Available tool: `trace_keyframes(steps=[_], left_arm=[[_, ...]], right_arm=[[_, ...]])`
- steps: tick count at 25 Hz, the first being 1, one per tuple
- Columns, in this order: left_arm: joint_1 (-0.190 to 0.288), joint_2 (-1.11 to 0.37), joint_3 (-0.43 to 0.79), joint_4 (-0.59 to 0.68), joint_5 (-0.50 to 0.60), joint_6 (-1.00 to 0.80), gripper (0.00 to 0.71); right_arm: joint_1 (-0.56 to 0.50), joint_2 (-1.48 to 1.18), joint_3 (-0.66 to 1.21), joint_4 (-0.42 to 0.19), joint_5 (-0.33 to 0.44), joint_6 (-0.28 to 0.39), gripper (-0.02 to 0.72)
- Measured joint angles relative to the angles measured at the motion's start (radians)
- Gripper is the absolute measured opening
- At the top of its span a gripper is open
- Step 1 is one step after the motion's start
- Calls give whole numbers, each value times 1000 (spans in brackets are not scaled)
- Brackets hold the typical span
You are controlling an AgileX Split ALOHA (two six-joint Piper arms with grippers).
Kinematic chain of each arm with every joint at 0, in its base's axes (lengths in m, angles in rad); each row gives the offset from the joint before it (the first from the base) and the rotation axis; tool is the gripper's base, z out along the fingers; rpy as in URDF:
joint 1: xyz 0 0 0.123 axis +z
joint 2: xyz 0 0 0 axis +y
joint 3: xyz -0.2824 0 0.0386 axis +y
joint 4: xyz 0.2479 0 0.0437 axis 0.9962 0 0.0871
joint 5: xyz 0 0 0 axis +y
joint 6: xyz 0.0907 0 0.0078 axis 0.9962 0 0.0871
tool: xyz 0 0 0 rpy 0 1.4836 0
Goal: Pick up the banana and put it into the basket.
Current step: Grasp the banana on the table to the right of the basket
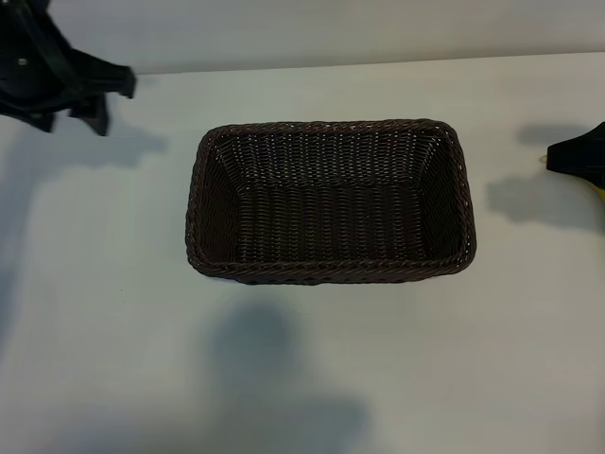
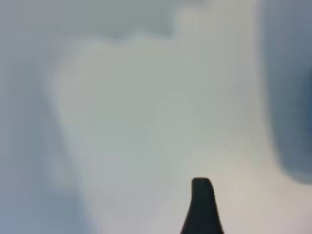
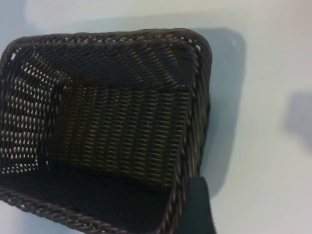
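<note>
The pick-up is not yet done: the basket (image 1: 331, 272) sits empty between the left gripper (image 1: 68, 121) and the right gripper (image 1: 558, 159), both spread and holding nothing, so the right one must next reach the yellow sliver just beside it, probably the banana (image 1: 600, 192) (mostly cut off).
</note>
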State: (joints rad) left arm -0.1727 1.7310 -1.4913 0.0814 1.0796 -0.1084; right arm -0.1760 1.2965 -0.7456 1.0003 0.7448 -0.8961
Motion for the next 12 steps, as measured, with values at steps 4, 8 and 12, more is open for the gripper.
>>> trace_keyframes(steps=[4,8,12], left_arm=[[35,0,0,41,11,-10,570],[135,0,0,55,31,-9,570],[248,0,0,74,88,2,570]], right_arm=[[0,0,0,-1,0,1,581],[0,0,0,-7,0,1,581],[0,0,0,-7,-2,1,581]])
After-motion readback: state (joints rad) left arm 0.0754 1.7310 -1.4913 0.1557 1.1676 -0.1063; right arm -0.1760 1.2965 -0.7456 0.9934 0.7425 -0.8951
